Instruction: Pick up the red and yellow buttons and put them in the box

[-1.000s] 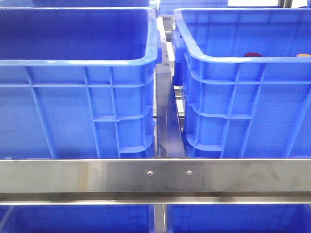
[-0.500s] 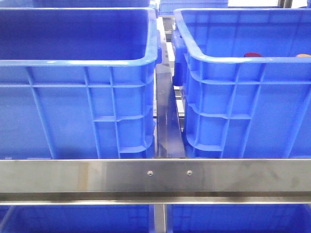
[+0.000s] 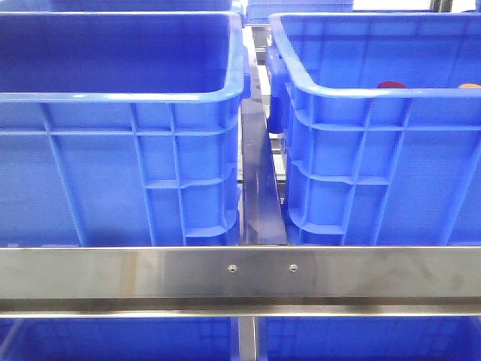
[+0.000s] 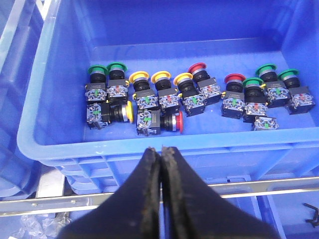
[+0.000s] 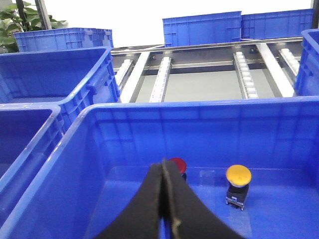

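Yellow button and red button stand cap-up in your box; both grippers, left and right, are clenched empty.

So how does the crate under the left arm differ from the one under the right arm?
The left crate holds many push buttons in green, yellow and red, two tipped on their sides. The right crate holds only two, a red button and a yellow button, both upright. Both crates are deep, blue and thick-rimmed.

one crate with five green buttons, four yellow buttons, three red buttons, other crate just one red button, one yellow button
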{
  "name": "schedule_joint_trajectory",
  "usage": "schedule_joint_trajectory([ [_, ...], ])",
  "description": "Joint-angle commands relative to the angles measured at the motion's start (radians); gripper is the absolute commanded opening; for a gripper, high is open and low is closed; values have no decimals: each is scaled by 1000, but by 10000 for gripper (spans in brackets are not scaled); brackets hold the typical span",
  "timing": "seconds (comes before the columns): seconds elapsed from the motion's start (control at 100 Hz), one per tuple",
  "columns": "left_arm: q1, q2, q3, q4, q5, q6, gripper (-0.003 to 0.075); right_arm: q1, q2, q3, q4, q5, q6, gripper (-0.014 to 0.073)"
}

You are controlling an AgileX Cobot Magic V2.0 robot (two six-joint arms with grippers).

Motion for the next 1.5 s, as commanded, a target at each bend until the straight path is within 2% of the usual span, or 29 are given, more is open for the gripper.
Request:
schedule_joint_trajectory([
  [0.0, 1, 6, -26, 10, -74, 0, -19, 0, -3, -27, 11, 23, -6, -67],
  [0.98, 1, 6, -26, 27, -77, 0, -19, 0, -3, -27, 11, 33, -6, -67],
  [1.08, 8, -9, -22, 49, -129, 0, -19, 0, -3, -27, 11, 33, -6, -67],
  [1.26, 27, -105, 67, 32, -321, 14, -19, 0, -3, -27, 11, 33, -6, -67],
  [1.49, 101, -272, 280, -49, -533, 175, -19, 0, -3, -27, 11, 33, -6, -67],
])
